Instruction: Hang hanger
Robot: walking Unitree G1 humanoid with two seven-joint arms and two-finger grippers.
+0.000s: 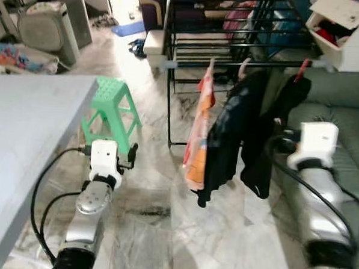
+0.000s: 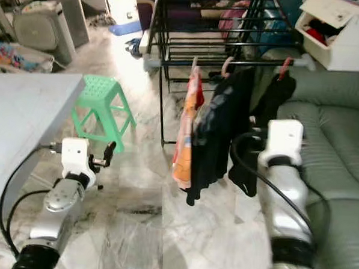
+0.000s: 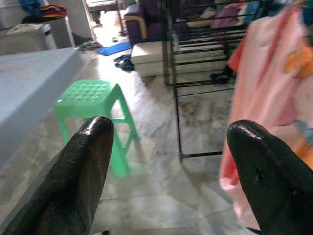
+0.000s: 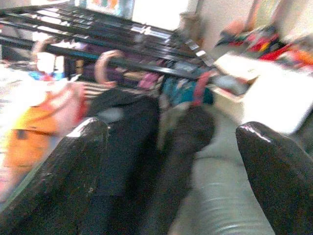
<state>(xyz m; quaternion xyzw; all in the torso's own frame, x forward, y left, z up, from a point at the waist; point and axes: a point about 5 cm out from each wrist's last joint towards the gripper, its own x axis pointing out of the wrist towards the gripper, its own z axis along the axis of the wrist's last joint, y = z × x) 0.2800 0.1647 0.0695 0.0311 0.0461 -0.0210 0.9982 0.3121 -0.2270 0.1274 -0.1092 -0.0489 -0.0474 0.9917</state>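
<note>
Marble floor [image 1: 222, 233] runs from a grey table [image 1: 23, 126] at the near left, past a green stool [image 1: 112, 104], to a black drying rack [image 1: 233, 35] at the far middle and a grey-green sofa [image 1: 342, 137] on the right. Three hangers sit on the rack's front bar: an orange garment [image 1: 199, 135], a dark shirt [image 1: 227, 137] and a black garment [image 1: 277, 115] on a red hanger [image 1: 302, 70]. The right gripper [image 4: 171, 147] is spread wide and empty, just beside the black garment. The left gripper [image 3: 171, 161], also spread and empty, hovers low near the stool. The hanging looks done; a good finish means drawing the right arm straight back, clear of the cloth, so nothing snags.
</note>
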